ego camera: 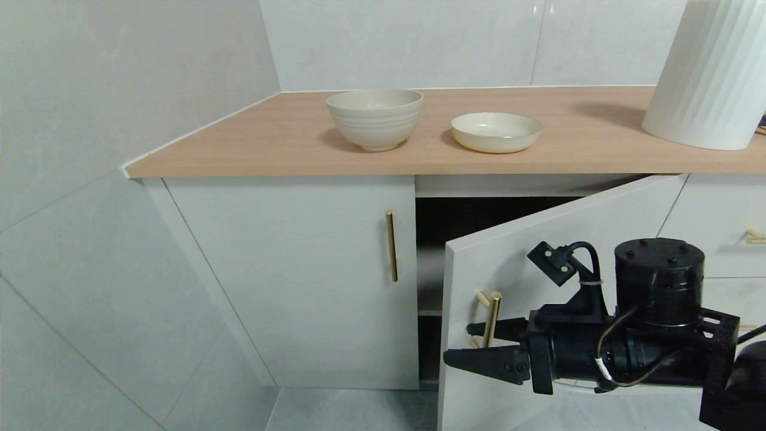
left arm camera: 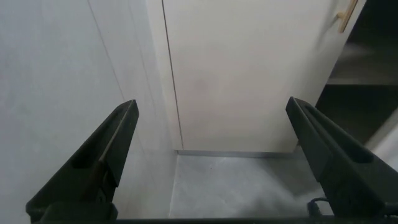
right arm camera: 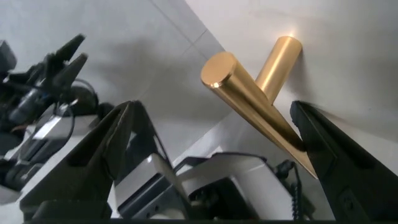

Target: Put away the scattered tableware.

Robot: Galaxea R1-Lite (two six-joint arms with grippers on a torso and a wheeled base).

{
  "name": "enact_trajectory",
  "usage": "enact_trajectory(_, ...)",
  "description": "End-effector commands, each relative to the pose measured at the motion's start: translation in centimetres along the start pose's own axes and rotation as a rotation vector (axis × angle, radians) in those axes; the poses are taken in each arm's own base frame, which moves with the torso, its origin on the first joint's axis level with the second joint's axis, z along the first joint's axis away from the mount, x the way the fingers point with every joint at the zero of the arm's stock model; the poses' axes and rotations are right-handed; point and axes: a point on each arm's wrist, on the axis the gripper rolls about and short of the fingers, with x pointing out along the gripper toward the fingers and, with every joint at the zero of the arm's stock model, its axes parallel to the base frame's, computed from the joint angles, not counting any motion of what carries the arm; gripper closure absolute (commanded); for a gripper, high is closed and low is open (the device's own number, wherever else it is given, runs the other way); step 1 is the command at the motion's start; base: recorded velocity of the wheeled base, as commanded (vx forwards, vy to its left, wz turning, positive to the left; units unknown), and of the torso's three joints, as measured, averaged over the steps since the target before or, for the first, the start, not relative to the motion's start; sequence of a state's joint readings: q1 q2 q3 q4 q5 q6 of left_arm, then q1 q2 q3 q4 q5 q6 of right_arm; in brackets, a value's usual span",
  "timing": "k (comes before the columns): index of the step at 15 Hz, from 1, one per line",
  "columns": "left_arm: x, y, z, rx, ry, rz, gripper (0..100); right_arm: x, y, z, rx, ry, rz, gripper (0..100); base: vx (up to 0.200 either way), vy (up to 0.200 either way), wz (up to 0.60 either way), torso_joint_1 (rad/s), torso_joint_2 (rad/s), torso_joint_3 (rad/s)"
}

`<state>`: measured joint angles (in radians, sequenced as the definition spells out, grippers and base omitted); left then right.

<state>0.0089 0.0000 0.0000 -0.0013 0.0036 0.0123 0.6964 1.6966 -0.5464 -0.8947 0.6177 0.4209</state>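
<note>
- Bowl (ego camera: 375, 118) and dish (ego camera: 496, 131) sit apart on the table (ego camera: 239, 146)
- right pincer (ego camera: 459, 342) — fingers apart — straddles the gold handle (ego camera: 492, 314) of the ajar door (ego camera: 538, 239)
- left pincer (left arm camera: 211, 106) gapes wide before the closed door (left arm camera: 236, 74)

Half-open white cabinet door (ego camera: 491, 263) partly blocks the dark cabinet opening (ego camera: 467, 221) below the front edge of the wooden countertop (ego camera: 239, 149), leaving a gap

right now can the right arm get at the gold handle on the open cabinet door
Probably yes. The right tool is open right at the gold handle of the swung-out door. The bar sits between its jaws and nothing blocks the way.
</note>
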Motion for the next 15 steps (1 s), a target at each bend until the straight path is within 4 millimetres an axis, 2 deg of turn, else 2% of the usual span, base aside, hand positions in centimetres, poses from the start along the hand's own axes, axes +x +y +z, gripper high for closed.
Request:
enact_trajectory(1, 0.0, 0.0, 0.0, 0.043, -0.002, 0.000, 0, -1.0, 1.7, -0.5, -0.020, 0.003, 0.045, 0, 0.000, 0.000, 0.00, 0.000, 0.00, 0.000)
enact_trajectory(3, -0.2, 0.0, 0.7, 0.089, -0.028, -0.005, 0, -1.7, 1.8, -1.5, -0.006, 0.022, 0.038, 0, 0.000, 0.000, 0.00, 0.000, 0.00, 0.000)
enact_trajectory(5, -0.7, -0.1, 4.8, 0.092, -0.044, -0.073, 0, -2.0, 1.9, -1.8, -0.012, 0.014, 0.040, 0, 0.000, 0.000, 0.00, 0.000, 0.00, 0.000)
enact_trajectory(7, 0.2, -0.3, 10.5, 0.090, -0.042, -0.193, 0, -2.2, 1.9, -2.3, -0.013, 0.012, 0.043, 0, 0.000, 0.000, 0.00, 0.000, 0.00, 0.000)
enact_trajectory(8, 1.7, -0.4, 12.7, 0.085, -0.008, -0.246, 0, -2.2, 2.0, -2.4, -0.014, 0.015, 0.048, 0, 0.000, 0.000, 0.00, 0.000, 0.00, 0.000)
enact_trajectory(9, 3.1, -0.5, 14.1, 0.078, 0.028, -0.289, 0, -2.2, 2.1, -2.6, -0.014, 0.021, 0.052, 0, 0.000, 0.000, 0.00, 0.000, 0.00, 0.000)
enact_trajectory(11, 8.3, -0.7, 16.4, 0.033, 0.164, -0.383, 0, -2.3, 2.1, -2.7, -0.015, 0.020, 0.051, 0, 0.000, 0.000, 0.00, 0.000, 0.00, 0.000)
enact_trajectory(12, 10.5, -0.7, 17.6, 0.004, 0.180, -0.387, 0, -2.4, 2.2, -2.7, -0.018, 0.013, 0.052, 0, 0.000, 0.000, 0.00, 0.000, 0.00, 0.000)
enact_trajectory(14, 14.0, -1.8, 18.6, -0.095, 0.223, -0.496, 0, -2.9, 2.4, -2.9, -0.020, 0.011, 0.053, 0, 0.000, 0.000, 0.00, 0.000, 0.00, 0.000)
enact_trajectory(15, 15.4, -3.6, 18.2, -0.144, 0.283, -0.610, 0, -3.0, 2.5, -2.8, -0.022, 0.008, 0.055, 0, 0.000, 0.000, 0.00, 0.000, 0.00, 0.000)
